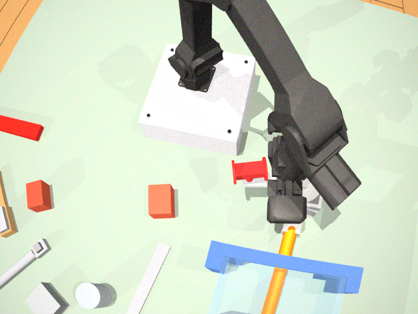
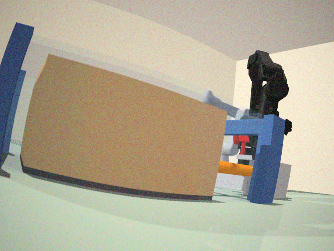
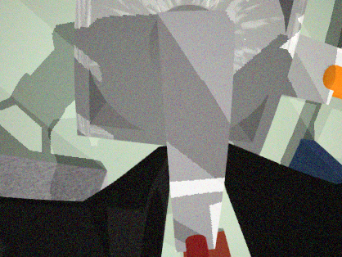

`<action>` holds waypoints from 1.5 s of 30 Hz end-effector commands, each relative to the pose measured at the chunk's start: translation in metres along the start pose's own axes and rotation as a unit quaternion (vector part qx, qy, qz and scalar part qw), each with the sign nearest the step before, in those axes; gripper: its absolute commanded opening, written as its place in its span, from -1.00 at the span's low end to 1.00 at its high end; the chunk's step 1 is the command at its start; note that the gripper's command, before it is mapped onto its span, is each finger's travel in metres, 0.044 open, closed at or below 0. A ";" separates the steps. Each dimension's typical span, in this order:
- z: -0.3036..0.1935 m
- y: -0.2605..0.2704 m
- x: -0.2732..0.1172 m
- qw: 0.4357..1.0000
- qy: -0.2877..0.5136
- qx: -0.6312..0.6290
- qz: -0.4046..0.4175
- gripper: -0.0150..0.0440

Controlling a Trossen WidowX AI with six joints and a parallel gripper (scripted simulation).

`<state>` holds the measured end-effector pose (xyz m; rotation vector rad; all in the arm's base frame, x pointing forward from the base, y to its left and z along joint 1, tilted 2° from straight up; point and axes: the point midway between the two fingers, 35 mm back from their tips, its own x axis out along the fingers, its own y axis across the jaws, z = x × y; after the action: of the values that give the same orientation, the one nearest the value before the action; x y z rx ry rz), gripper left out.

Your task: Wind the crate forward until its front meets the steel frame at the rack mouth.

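The gripper (image 3: 197,164) is shut on the grey arm of the winch handle (image 1: 255,182) (image 3: 194,160). The handle's red grip (image 1: 250,169) (image 2: 244,139) (image 3: 197,245) sticks up at its outer end. The handle's inner end lies over the grey winch (image 1: 314,200) (image 3: 119,82); the key and hole are hidden. The orange strap (image 1: 287,241) (image 2: 234,168) runs from the winch under the blue frame (image 1: 243,253) (image 2: 272,164) to the brown crate (image 2: 121,126). The crate sits flat, with a gap between its front and the frame.
The white arm base (image 1: 195,108) stands beside the winch. Orange blocks (image 1: 161,201) (image 1: 38,196), a red bar (image 1: 20,127), a grey square-ended tool (image 1: 18,269), a flat grey bar (image 1: 148,277), a white cylinder (image 1: 88,295) and a grey block (image 1: 43,300) lie or stand about the bench.
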<state>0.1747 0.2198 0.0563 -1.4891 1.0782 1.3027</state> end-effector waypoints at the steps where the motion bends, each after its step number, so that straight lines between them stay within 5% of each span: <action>1: 0.000 0.000 0.004 1.000 -0.001 -0.009 0.003 -0.49; 45: 0.000 -0.002 0.004 1.000 -0.001 -0.030 0.001 -0.49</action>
<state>0.1751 0.2193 0.0562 -1.5104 1.0602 1.3300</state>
